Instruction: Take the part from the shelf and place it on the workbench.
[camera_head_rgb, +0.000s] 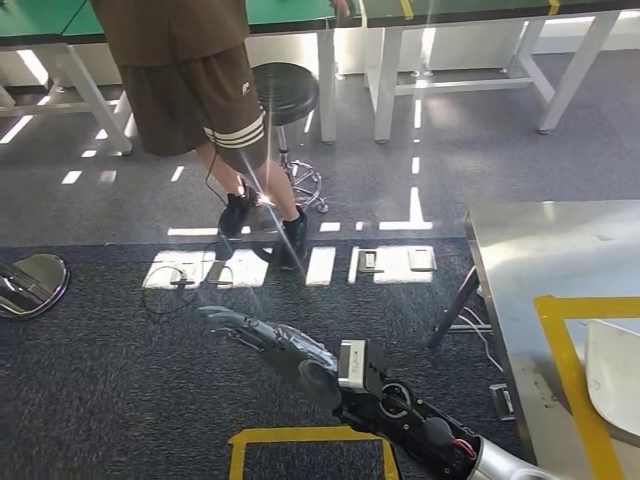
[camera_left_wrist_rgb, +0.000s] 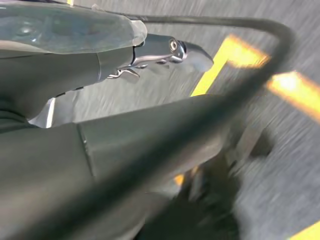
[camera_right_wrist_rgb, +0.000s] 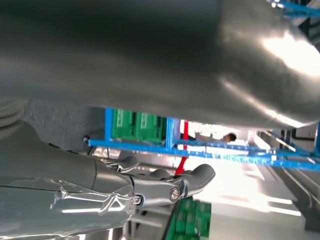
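My right hand reaches out low in the centre of the head view. Its silver fingers are straight and apart, with nothing in them, above dark carpet and a yellow taped floor outline. The right wrist view shows the same spread, empty fingers.

Of my left hand I see one straight finger over blurred floor. The rest is hidden, so I cannot tell its state.

The bare steel workbench with yellow tape fills the right of the head view. A white curved piece lies on it at the frame's right edge. I judge this may be the part, but it is cut off and I cannot be sure. If so, it lies to the right of my right hand and well apart from it, and that arm is nearer. Its long axis I cannot read.

Farther off, a person in brown shorts stands by a round black stool and green-topped tables. Past the fingers in the right wrist view is a blue-framed shelf holding green crates.
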